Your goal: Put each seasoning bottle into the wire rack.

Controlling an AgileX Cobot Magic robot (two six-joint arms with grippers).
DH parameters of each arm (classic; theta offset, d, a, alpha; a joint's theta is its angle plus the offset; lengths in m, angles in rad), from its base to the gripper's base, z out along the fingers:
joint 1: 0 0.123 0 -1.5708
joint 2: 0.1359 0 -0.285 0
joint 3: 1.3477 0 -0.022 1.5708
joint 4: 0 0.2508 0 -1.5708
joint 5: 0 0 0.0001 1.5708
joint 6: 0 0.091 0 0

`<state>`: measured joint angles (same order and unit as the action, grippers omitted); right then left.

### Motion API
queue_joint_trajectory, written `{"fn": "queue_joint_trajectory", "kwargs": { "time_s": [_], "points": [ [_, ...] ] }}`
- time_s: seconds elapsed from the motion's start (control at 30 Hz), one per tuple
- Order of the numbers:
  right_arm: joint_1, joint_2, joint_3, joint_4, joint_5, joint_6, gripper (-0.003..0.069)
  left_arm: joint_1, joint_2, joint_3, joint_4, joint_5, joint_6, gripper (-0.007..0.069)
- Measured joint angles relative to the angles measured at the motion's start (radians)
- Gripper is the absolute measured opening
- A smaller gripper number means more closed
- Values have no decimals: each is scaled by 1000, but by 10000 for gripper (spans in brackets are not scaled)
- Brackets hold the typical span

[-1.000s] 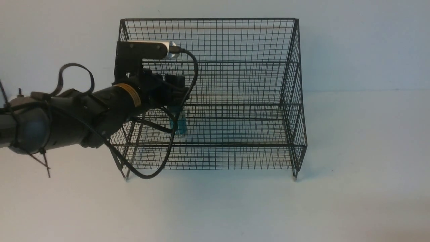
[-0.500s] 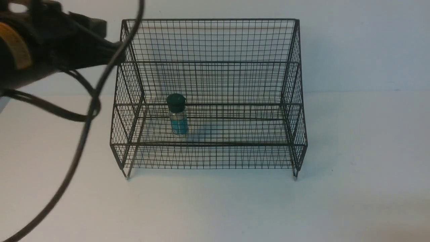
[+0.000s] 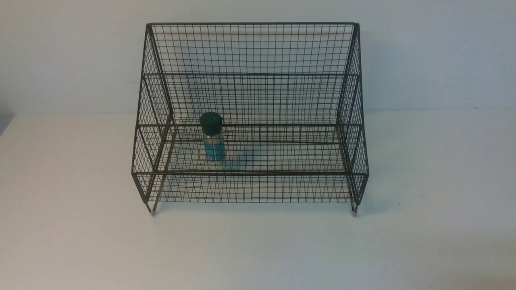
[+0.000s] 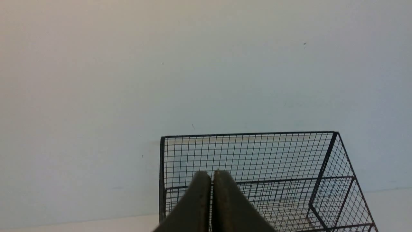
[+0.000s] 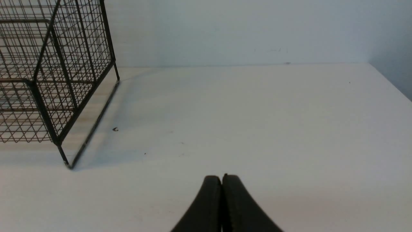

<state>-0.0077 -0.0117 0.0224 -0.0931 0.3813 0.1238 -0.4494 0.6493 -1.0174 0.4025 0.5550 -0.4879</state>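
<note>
The seasoning bottle [image 3: 213, 138], clear with a dark green cap and teal-blue label, stands upright on the lower tier of the black wire rack [image 3: 250, 72], left of its middle. Neither arm shows in the front view. In the left wrist view my left gripper [image 4: 211, 175] is shut and empty, held high and back from the wire rack [image 4: 251, 154]. In the right wrist view my right gripper [image 5: 221, 179] is shut and empty over the bare white table, with the wire rack's right end [image 5: 48, 64] off to one side.
The white table [image 3: 435, 169] ends at a pale wall behind the rack. A tiny dark speck [image 5: 115, 129] lies on the table near the rack's right foot. The table's right edge [image 5: 391, 82] shows in the right wrist view.
My left arm has let go of the bottle, pulled up and away to the left, and left the front view. Its jaws have shut. The bottle stays standing in the rack.
</note>
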Motion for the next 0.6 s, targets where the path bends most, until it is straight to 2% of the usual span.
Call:
{"fn": "queue_joint_trajectory", "kwargs": {
  "time_s": [0.27, 0.4, 0.47, 0.5, 0.6],
  "points": [
    [0, 0, 0, 0, 0, 0, -15, 0, -70, 0, -1, 21, 9, -5],
    [0, 0, 0, 0, 0, 0, -15, 0, -118, 18, -15, 53, 74, -5],
    [0, 0, 0, 0, 0, 0, -15, 5, -197, 91, -77, 52, 192, -5],
    [0, 0, 0, 0, 0, 0, -15, 6, -204, 106, -84, 51, 213, -5],
    [0, 0, 0, 0, 0, 0, -15, 52, -316, 247, -206, 41, 370, -5]
  ]
}}
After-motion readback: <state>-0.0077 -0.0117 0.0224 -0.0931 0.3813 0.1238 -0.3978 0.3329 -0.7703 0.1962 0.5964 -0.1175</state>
